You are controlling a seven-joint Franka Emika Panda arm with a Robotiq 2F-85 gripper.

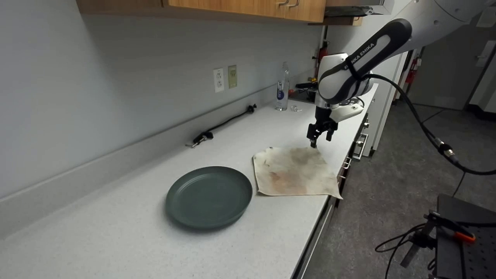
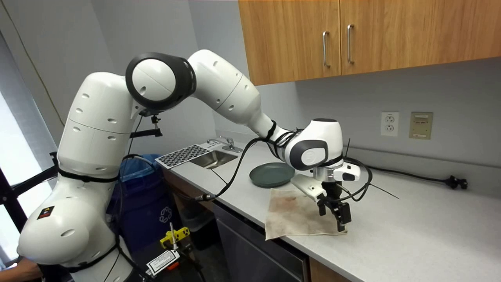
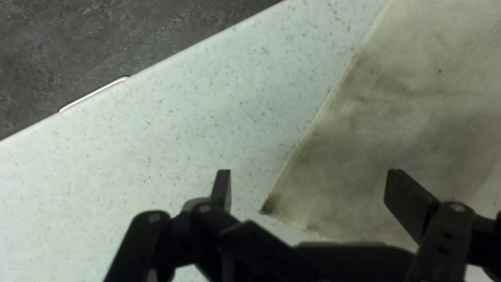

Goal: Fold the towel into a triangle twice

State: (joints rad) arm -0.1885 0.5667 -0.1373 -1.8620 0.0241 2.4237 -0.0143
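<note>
Black two-fingered gripper (image 3: 309,172), jaws parted over a corner (image 3: 273,204) of the square, stained cream fabric towel (image 1: 294,174), likely at the first fold, should next pinch that corner.

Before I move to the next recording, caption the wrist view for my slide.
Open end effector framing one corner of a stained towel on a speckled countertop.
</note>
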